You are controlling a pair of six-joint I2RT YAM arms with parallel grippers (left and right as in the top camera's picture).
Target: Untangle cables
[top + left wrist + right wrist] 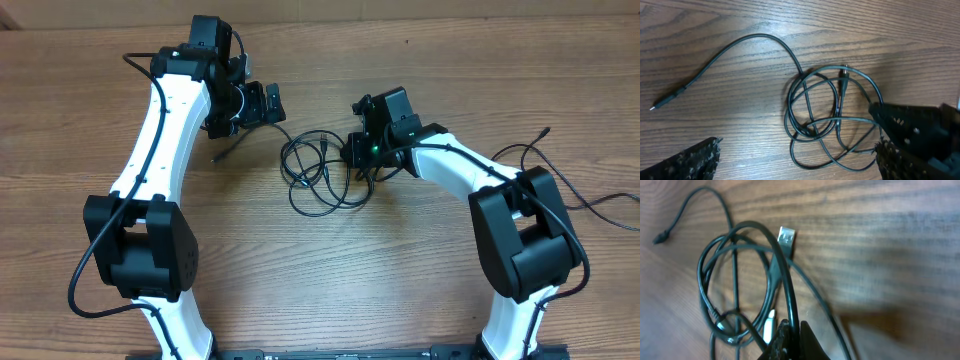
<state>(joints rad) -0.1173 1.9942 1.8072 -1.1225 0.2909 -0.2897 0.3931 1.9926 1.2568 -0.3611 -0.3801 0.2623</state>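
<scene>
The cables [320,172] lie as a loose tangle of thin black loops on the wooden table between the two arms. One tail runs left to a small plug [218,158]. My right gripper [357,160] is at the tangle's right edge. In the right wrist view it [792,337] is shut on one cable strand, with a silver USB plug [786,238] beyond it. My left gripper [266,104] is open and empty, up and left of the tangle. In the left wrist view its fingers [795,165] are well short of the coil [822,115], not touching it.
Thicker black arm wires [560,180] trail across the table at the right. The table's far edge [450,20] runs along the top. The right gripper's black body [920,125] shows in the left wrist view beside the coil.
</scene>
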